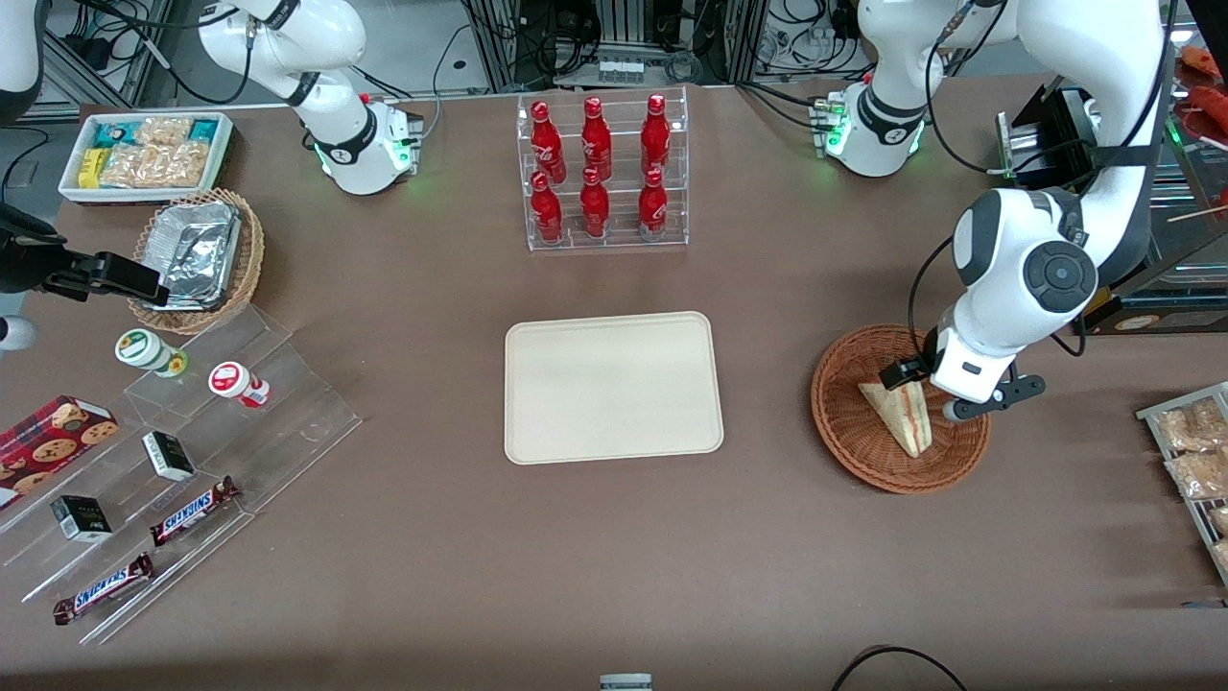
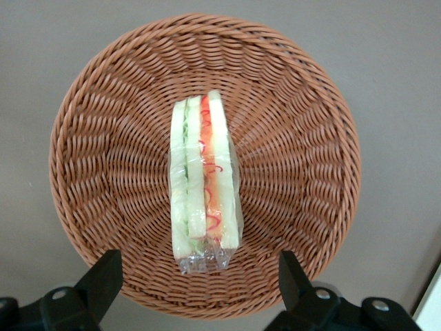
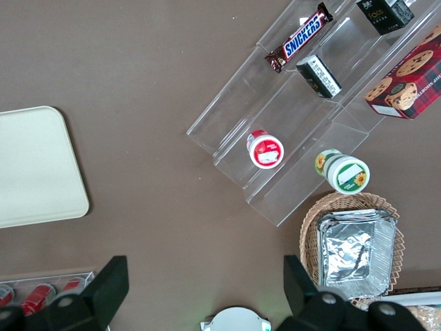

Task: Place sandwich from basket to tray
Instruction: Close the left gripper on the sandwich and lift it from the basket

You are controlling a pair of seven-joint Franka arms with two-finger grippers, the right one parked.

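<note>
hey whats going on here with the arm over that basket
The left arm's gripper hangs open just above the reddish-brown wicker basket, lined up over the wrapped sandwich that lies inside it. The fingers stand wide on either side of the sandwich and are not touching it, so it has not been picked up yet. The cream tray where it should go sits nearer the middle of the table, with nothing on it.

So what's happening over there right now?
Gripper open, above the basket. Sandwich in basket, not gripped. Tray bare, nothing blocking.
</note>
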